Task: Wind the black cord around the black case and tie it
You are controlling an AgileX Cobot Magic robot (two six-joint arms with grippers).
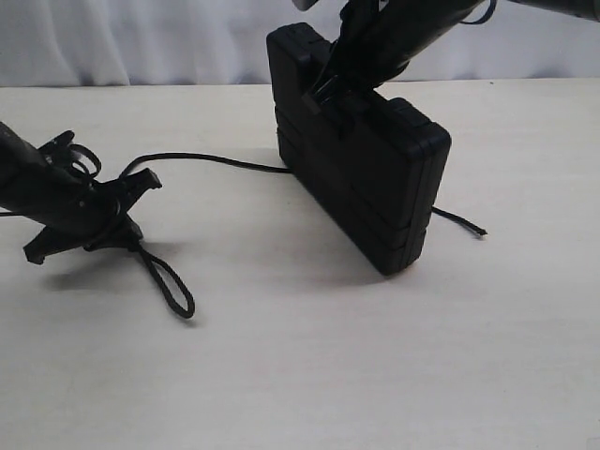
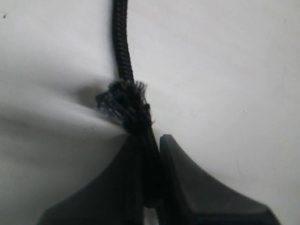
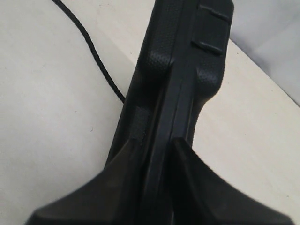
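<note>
Cream table (image 1: pixel 328 375), white curtain (image 1: pixel 141 37), upright black case (image 1: pixel 375 187), black cord (image 1: pixel 206 159) emerging both sides

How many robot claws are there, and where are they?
2. The left gripper is low on the left of the table, shut on the black cord. The right gripper is at the top of the standing black case, shut on it. None seems hidden.

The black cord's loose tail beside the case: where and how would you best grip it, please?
Probably the short straight stretch of the thin black braided cord just behind its tip, right of the upright black plastic case. Come from above, jaws across it: it lies flat on the table, clear of the case.
</note>
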